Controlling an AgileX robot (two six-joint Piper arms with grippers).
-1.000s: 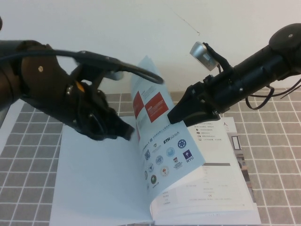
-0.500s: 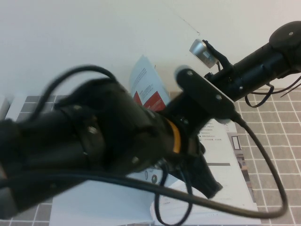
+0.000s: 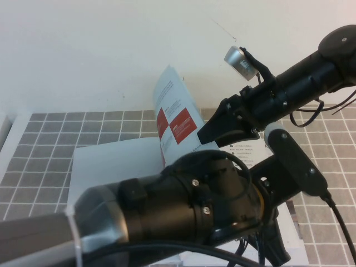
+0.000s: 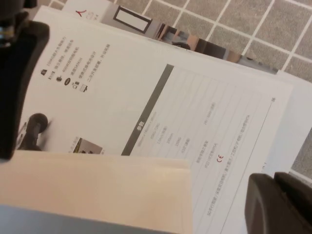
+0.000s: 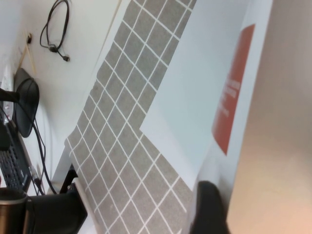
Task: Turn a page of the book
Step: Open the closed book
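1. No containers here; the book (image 3: 111, 161) lies open on the gray-tiled tabletop (image 3: 50, 139), w/ a blank white left leaf showing.
2. The page (image 3: 175, 119) stands lifted, nearly upright over the book's middle, its red-and-white squares facing us; the logo rows are hidden behind the left arm.
3. Right claw (image 3: 208, 133) sits at the page's right edge, just beside the red squares. We see its dark tip against the sheet, jaws spread wide; whether it pinches the page we can't tell.
4. In the right wrist view the page (image 5: 234, 97) runs close along the cam, red block visible, w/ tiled tabletop (image 5: 126, 146) beyond.
5. Left arm fills the lower part of the high view, very near the lens. Left claw (image 3: 278, 253) hangs well above the book's right-hand side.
6. Left wrist view shows the right-hand leaf of the book (image 4: 161, 102) w/ a gray bar, table lines and small icons. We can't tell the left claw's jaw state.
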